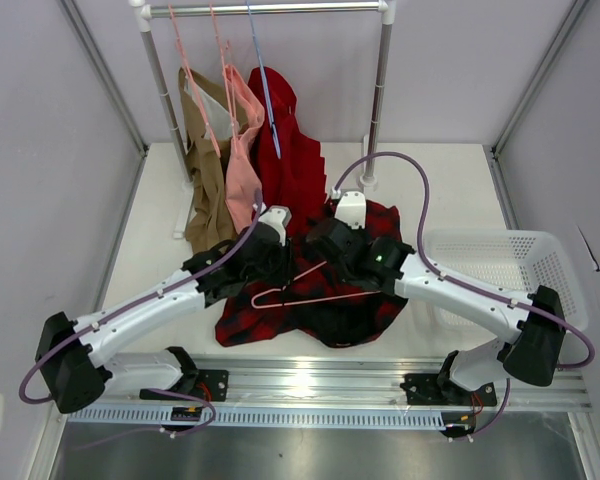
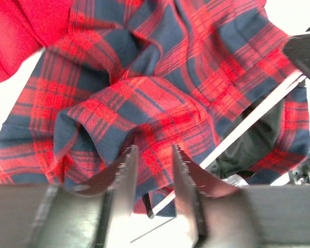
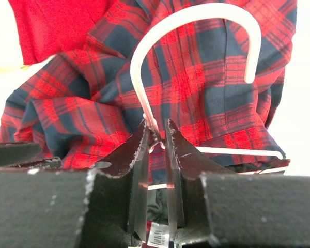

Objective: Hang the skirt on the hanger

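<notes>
Right hand (image 3: 156, 135) grips the hanger (image 3: 196, 12) neck; left hand (image 2: 154, 155) part-open over the skirt (image 2: 144, 103).

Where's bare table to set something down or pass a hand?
Free: the table strip left of the skirt, out to the left wall; the back-right patch between the rack post and the basket. Crowded: centre, where left gripper and right gripper sit over skirt and hanger, and back-left under the hanging clothes.
</notes>
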You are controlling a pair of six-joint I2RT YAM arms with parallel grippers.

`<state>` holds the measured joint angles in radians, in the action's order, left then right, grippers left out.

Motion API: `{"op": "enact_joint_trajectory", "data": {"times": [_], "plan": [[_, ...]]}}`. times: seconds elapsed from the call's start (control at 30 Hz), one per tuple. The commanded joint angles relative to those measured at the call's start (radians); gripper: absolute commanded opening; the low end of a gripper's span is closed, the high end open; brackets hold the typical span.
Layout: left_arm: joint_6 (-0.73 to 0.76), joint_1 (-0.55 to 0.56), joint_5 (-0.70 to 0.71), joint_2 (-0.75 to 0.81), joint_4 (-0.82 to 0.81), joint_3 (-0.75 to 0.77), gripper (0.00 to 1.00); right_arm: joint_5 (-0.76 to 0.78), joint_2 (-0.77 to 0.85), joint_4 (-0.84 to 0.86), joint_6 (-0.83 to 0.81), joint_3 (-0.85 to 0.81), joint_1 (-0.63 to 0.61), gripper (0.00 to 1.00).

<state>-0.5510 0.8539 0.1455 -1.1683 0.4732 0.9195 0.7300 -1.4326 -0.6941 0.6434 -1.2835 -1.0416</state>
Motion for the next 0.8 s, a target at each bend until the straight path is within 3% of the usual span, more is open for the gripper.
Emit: {"op": "enact_joint_trajectory", "data": {"times": [0.0, 0.13, 0.3, 0.77], "plan": [[0.039, -0.003, -0.011, 0.055, -0.004, 0.073, 0.42, 0.071, 0.000, 0.028, -0.027, -0.085, -0.006, 0.00], [0.071, -0.004, 0.029, 0.133, 0.024, 0.108, 0.56, 0.078, 0.003, 0.038, -0.065, -0.103, -0.006, 0.00], [0.138, -0.006, 0.054, 0.191, 0.035, 0.166, 0.66, 0.091, 0.011, 0.045, -0.126, -0.137, -0.005, 0.00], [0.329, -0.016, -0.098, 0.191, -0.102, 0.311, 0.74, 0.074, 0.040, 0.073, -0.344, -0.312, -0.006, 0.00]]}}
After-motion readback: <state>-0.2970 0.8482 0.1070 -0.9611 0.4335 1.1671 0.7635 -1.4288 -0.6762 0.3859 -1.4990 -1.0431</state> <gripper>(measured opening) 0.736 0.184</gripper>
